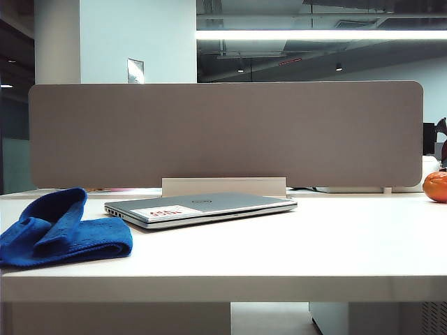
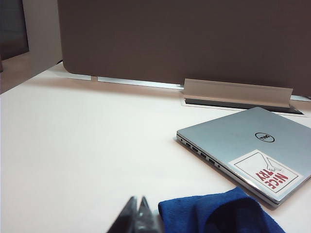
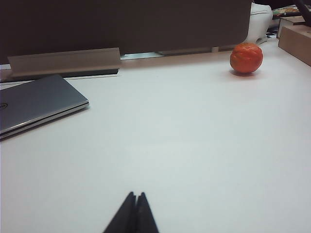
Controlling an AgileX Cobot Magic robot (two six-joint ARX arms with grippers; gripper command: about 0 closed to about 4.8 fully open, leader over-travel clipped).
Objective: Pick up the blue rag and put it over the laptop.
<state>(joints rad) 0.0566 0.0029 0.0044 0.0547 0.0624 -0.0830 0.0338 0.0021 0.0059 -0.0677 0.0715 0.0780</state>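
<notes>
Left gripper (image 2: pixel 137 216) and right gripper (image 3: pixel 132 213), both closed and empty, sit short of the laptop (image 1: pixel 202 208); the blue rag (image 1: pixel 61 229) lies untouched beside the laptop, nothing done.

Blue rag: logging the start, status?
Left gripper shut beside blue rag; right gripper shut, empty. Rag beside closed laptop. Lid bare.

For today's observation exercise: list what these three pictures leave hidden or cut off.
- Blue rag: left wrist view's edge cuts it.
- Laptop: right wrist view's edge cuts it.
- Left tool, right tool: only closed tips show; exterior view shows neither.
- Orange fruit: exterior view's edge cuts it.
</notes>
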